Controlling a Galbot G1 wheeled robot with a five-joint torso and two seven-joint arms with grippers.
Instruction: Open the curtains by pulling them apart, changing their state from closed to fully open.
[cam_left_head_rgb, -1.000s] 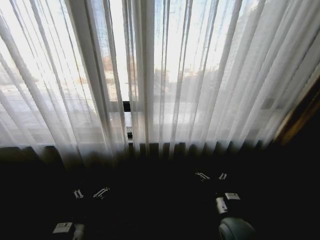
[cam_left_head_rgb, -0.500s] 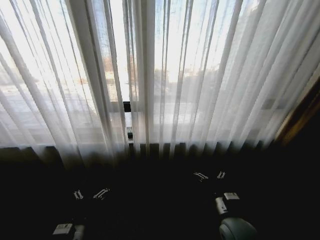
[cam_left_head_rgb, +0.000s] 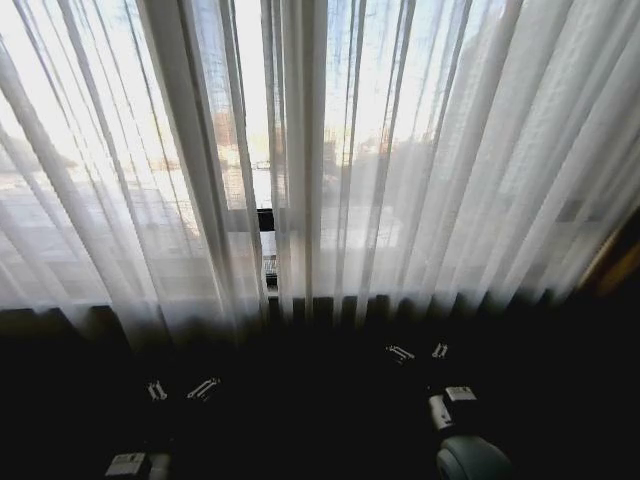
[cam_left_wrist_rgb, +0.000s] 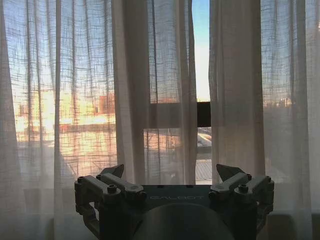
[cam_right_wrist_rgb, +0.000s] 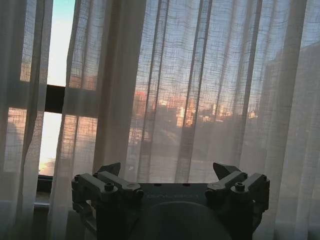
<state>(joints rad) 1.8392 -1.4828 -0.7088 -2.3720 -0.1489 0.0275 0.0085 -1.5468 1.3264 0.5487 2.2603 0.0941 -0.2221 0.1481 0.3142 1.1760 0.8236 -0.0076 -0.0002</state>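
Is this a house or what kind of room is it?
Probably a room high up in a building, maybe a home or hotel. Tall sheer curtains cover a big window, its dark window frame shows at their narrow gap, and city buildings lie outside.

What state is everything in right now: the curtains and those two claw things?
curtains: drawn closed, apart from a narrow slit between the two panels where the dark window frame bar shows.
left gripper: open, low in front of the left panel, holding nothing, clear of the fabric.
right gripper: open, low in front of the right panel, holding nothing, clear of the fabric.
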